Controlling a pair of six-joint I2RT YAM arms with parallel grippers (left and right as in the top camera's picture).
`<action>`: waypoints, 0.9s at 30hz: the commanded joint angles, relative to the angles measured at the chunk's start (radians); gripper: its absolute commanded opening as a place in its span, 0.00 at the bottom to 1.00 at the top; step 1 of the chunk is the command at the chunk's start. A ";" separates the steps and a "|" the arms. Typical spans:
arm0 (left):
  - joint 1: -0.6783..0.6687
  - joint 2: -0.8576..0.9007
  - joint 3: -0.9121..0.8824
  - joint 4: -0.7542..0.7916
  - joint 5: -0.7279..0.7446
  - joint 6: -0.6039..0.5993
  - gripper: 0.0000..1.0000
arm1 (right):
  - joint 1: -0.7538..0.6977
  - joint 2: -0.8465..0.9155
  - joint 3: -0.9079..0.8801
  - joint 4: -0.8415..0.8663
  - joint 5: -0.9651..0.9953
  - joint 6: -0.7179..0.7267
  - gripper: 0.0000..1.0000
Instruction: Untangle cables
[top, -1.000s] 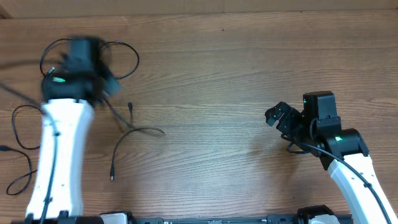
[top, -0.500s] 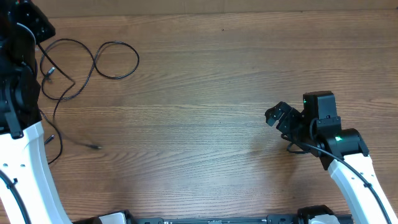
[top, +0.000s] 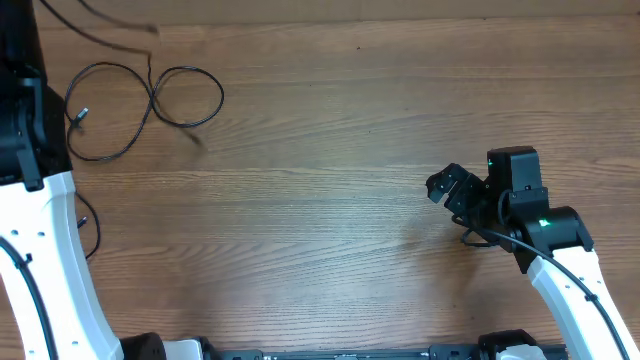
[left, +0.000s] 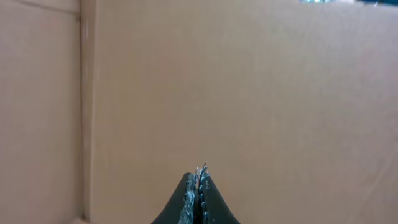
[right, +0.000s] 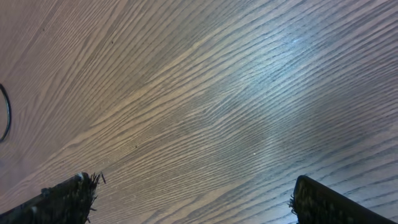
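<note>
Overhead light: bright and even across the surface (top: 330, 150); shadows are faint and soft.
Overhead blur: the loops of the cables (top: 152, 97) are crisp, but one strand (top: 120, 20) at the upper left is smeared to a streak.
Right wrist glare: a pale bluish sheen lies on the wood grain at the upper right, and the light dims toward the lower left.
Right wrist focus: the right tool (right: 193, 186) shows dark, soft-edged fingers (right: 65, 199) in the lower corners.
Left wrist: flat, warm, low-contrast backdrop; the left tool (left: 199, 186) is fairly sharp at bottom centre.
</note>
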 joint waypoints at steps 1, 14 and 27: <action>0.001 0.013 0.015 0.021 0.007 0.003 0.04 | 0.003 -0.003 0.020 0.005 -0.006 -0.005 1.00; 0.008 0.015 0.140 -0.031 -0.157 0.136 0.04 | 0.003 -0.003 0.020 0.005 -0.006 -0.005 1.00; 0.007 0.028 0.164 -0.472 -0.134 0.005 0.04 | 0.003 -0.003 0.020 0.005 -0.006 -0.005 1.00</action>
